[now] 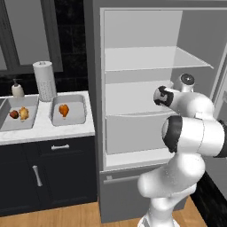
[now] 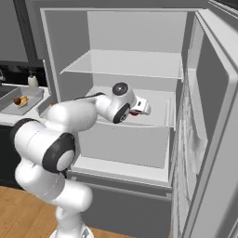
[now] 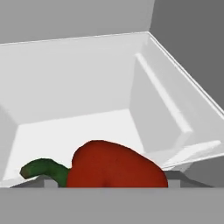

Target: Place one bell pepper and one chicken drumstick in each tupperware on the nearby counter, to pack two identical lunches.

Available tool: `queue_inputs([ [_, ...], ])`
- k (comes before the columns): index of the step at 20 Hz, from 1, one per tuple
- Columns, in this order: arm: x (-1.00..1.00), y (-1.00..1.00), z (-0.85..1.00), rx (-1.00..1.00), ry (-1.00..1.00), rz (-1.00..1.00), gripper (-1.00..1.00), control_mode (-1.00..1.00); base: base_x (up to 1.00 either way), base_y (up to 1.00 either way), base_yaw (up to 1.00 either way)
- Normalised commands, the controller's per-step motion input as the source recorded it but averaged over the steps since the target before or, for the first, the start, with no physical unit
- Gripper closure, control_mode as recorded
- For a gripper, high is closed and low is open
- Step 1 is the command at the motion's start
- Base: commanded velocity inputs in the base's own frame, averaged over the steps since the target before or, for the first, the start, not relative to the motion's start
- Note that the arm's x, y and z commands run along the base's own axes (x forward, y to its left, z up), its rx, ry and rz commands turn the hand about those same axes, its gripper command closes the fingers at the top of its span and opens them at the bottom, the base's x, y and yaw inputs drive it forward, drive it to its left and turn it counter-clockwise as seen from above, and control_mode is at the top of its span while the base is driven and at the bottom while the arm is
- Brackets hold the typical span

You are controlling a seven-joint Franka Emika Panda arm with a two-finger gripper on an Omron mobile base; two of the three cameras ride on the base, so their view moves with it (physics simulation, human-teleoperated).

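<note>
Hand view puts a red bell pepper (image 3: 114, 165) above the fridge shelf (image 3: 74, 127), between the fingers of my pincer (image 2: 142, 108); whether my fingers are clenched on it, I cannot tell.

Two tupperwares (image 1: 18, 119), two drumsticks (image 1: 64, 110), two peppers (image 3: 114, 166)

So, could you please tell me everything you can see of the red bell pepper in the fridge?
The bell pepper is glossy red with a curved dark green stem pointing to the left of the hand view. It is on its side above a fridge shelf, between the fingers of the end effector. Its lower part is cut off by the bottom of the hand view. In the right base view only a red sliver shows beside the hand. Whether the fingers touch it cannot be told.
</note>
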Motion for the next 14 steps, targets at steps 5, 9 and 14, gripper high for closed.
queue_inputs([
  [5, -1.0, 0.36, 0.16, -0.14, -0.04, 0.11, 1.0, -1.0, 0.0, 0.0, 0.0],
  [9, -1.0, 0.45, 0.08, -0.13, -0.06, 0.12, 1.0, -1.0, 0.0, 0.0, 0.0],
  [14, -1.0, 0.27, 0.41, -0.05, 0.0, 0.11, 1.0, -1.0, 0.0, 0.0, 0.0],
])
